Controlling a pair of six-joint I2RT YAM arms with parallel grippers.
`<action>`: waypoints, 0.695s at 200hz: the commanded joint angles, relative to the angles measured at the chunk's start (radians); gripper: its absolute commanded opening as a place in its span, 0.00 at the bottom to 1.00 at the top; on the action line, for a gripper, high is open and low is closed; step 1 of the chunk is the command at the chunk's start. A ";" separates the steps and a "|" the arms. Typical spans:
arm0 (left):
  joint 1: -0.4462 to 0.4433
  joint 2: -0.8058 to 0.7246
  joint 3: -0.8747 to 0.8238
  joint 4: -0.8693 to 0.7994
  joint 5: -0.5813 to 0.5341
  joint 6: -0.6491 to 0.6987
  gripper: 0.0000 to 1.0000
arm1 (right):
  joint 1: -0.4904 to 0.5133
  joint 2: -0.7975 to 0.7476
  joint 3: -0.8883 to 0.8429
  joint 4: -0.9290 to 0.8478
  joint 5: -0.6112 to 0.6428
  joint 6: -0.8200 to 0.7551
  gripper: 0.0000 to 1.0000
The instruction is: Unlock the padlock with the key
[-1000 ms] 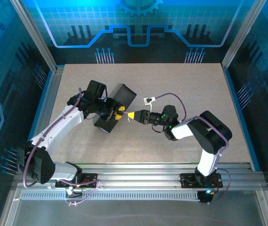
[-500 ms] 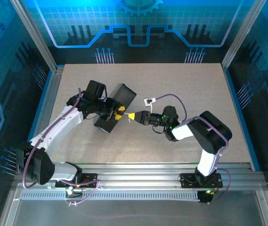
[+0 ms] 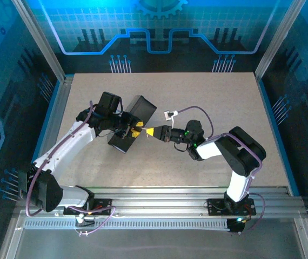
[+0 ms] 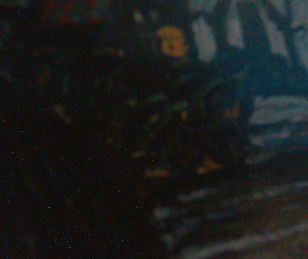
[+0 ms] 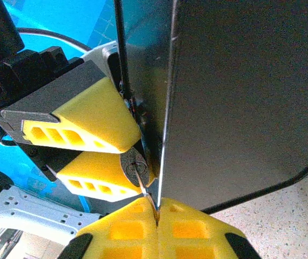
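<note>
Dark box (image 3: 141, 110) stands left of centre; bare table (image 3: 213, 91) lies open to its right and beyond.
Right wrist view (overhead is too coarse) shows right gripper (image 5: 158, 213) clamped on the key (image 5: 145, 186), its tip at the padlock (image 5: 132, 162), which left gripper (image 5: 134, 149) pinches; both arms stretch well above the table, nose to nose.

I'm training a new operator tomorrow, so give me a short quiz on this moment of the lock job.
1. True or false: the right gripper is shut on the key.
2. The left gripper's yellow fingers pinch: A) the padlock B) the key C) nothing.
3. Name the large dark thing beside the padlock in the right wrist view.
Key: 1 true; 2 A; 3 the box.
</note>
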 commanded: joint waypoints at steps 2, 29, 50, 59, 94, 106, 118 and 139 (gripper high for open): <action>0.007 -0.050 0.002 0.074 0.024 0.021 0.00 | 0.012 0.014 0.025 0.019 0.013 -0.009 0.00; 0.007 -0.049 -0.001 0.075 0.023 0.021 0.00 | 0.012 0.027 0.031 0.028 0.012 -0.004 0.00; 0.007 -0.049 -0.004 0.079 0.025 0.021 0.00 | 0.017 0.035 0.048 0.026 0.002 -0.001 0.00; 0.007 -0.050 -0.004 0.080 0.028 0.018 0.00 | 0.022 0.037 0.057 0.029 -0.004 -0.001 0.00; 0.007 -0.051 -0.002 0.078 0.030 0.020 0.00 | 0.029 0.041 0.070 0.023 -0.004 0.000 0.00; 0.007 -0.052 -0.004 0.076 0.026 0.018 0.00 | 0.029 0.041 0.075 0.000 -0.002 0.001 0.00; 0.007 -0.054 -0.005 0.084 0.025 0.013 0.00 | 0.033 0.044 0.070 0.005 0.008 0.003 0.00; 0.009 -0.051 -0.003 0.088 0.020 0.007 0.00 | 0.047 0.055 0.074 0.027 0.009 0.017 0.00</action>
